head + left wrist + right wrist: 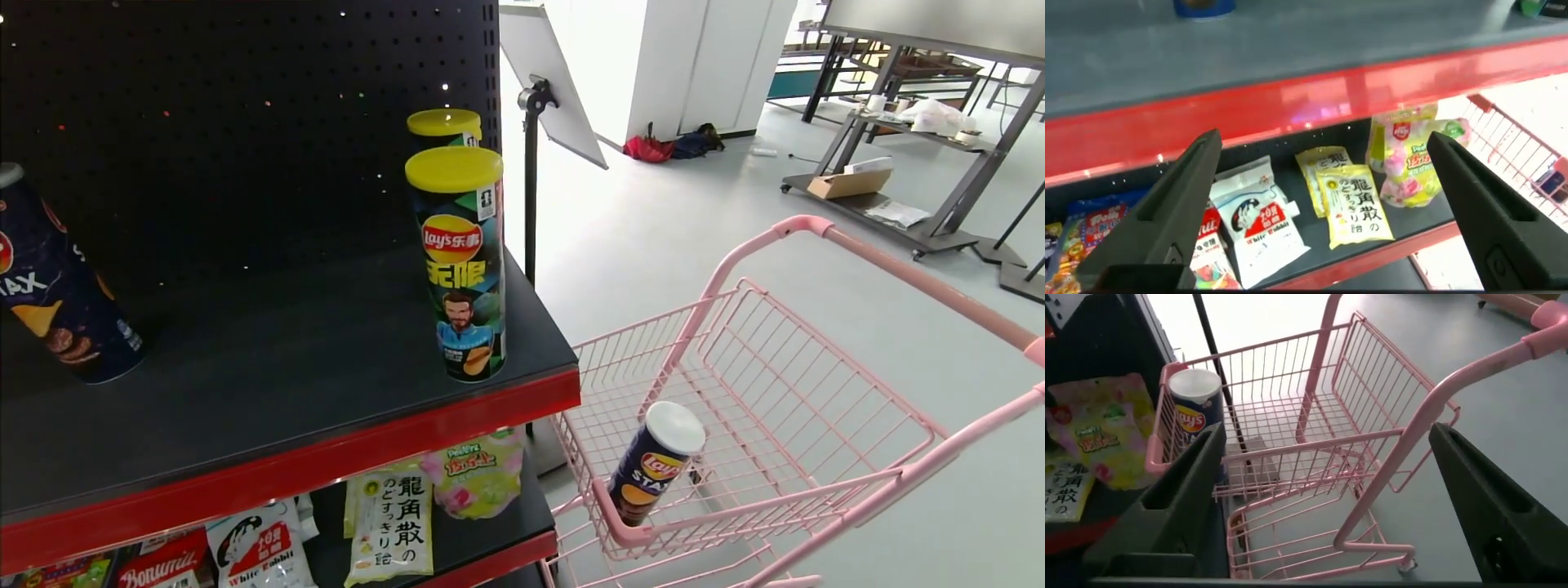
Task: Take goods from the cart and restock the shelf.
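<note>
Both grippers are spread wide and empty — the right gripper hangs over the pink cart, the left gripper faces snack bags on the shelf beside the cart — and a dark-blue chip can stands in the cart's corner nearest that shelf.

Pink wire cart; the dark blue can in it has a white lid and yellow-orange markings. Black shelf with a red front edge; the tall can there is black, green and blue, yellow-lidded
</note>
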Robot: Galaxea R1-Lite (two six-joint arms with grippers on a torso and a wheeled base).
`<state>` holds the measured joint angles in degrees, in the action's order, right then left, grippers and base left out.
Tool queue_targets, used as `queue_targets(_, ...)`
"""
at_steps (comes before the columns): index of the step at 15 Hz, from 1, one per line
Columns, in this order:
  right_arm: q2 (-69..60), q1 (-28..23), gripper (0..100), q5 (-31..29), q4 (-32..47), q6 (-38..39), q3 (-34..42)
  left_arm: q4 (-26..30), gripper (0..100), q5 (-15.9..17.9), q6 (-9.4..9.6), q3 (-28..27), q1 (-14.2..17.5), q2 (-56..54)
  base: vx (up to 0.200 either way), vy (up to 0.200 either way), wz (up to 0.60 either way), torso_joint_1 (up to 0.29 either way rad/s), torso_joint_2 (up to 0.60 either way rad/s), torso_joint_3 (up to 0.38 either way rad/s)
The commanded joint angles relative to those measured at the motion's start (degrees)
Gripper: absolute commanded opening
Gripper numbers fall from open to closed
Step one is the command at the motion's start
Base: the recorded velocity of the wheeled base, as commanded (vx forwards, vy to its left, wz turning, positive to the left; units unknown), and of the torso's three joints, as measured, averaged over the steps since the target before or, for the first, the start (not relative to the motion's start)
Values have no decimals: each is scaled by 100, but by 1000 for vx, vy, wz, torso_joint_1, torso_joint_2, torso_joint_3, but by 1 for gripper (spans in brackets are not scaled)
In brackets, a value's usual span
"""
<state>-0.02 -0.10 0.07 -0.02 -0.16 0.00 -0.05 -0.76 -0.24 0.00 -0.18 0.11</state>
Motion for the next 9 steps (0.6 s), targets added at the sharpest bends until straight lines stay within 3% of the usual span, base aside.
queue_targets(1,2,1,100,1,2,-11,0,5,100,-4,-2,0,1,-2,0,0,0,-168,476,290)
queue_targets(9,2,1,100,1,2,-11,0,5,100,-4,-2,0,1,7,0,0,0,-176,538,353)
